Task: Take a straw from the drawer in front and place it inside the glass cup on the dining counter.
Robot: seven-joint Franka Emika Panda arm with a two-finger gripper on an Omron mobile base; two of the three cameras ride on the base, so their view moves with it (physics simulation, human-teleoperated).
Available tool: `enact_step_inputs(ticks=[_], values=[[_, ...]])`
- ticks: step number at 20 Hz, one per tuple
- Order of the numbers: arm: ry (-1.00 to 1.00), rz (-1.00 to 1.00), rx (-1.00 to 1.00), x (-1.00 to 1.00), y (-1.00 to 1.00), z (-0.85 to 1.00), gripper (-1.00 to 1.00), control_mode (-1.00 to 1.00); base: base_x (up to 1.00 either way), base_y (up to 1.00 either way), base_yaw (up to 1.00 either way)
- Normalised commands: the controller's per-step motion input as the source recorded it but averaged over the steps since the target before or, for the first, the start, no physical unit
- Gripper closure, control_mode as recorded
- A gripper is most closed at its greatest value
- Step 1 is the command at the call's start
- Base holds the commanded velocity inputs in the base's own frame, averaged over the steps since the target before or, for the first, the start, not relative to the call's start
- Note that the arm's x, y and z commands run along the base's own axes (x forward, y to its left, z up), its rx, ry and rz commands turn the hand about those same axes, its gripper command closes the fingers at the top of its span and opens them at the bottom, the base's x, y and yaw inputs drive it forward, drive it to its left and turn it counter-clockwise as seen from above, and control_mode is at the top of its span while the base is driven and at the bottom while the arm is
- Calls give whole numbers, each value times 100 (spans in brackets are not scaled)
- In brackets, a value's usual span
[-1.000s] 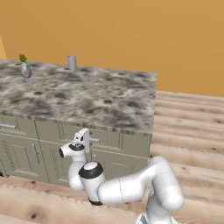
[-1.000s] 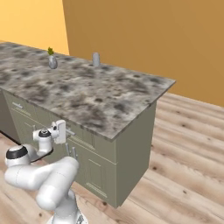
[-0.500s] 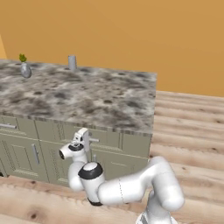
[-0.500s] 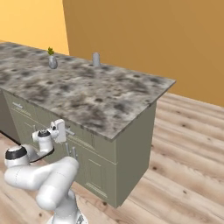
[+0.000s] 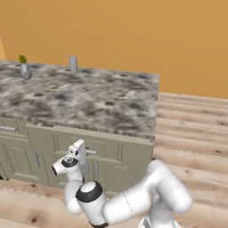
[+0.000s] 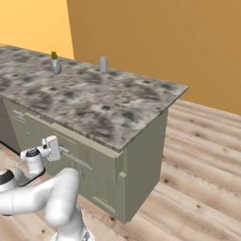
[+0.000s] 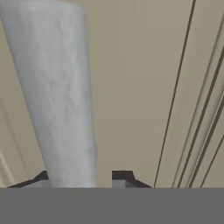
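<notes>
My end effector (image 7: 83, 177) straddles the slightly open drawer's (image 5: 95, 151) handle (image 7: 57, 96), tips apparently just clamping it; off-centre, they could slip when pulling, with the cup (image 5: 73, 63) far across the table (image 5: 89, 98).

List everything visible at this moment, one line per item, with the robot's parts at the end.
dining counter: one, grey, white and brown speckled stone, on grey-green cabinets.
glass cup: one, translucent grey-white, upright near the counter's far edge.
vase: one, small, grey, with a green sprig, on the counter apart from the cup.
drawer: one, grey-green panel front, slightly open, just under the counter edge.
drawer handle: one, silver bar, close up in the hand view, running between the fingers.
cabinet doors: grey-green, below the drawers.
floor: pale wood planks.
wall: orange.
arm: one, white with dark joints.
gripper: one, at the drawer front, fingers either side of the handle.
</notes>
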Motion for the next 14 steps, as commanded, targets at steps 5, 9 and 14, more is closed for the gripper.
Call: enact_step_inputs(ticks=[5,9,14], values=[[-4,0,-1,-99,57,0,100,-100,0,0,0],[-3,0,0,-97,54,0,100,-100,0,0,0],[0,0,0,-78,50,0,100,-100,0,0,0]])
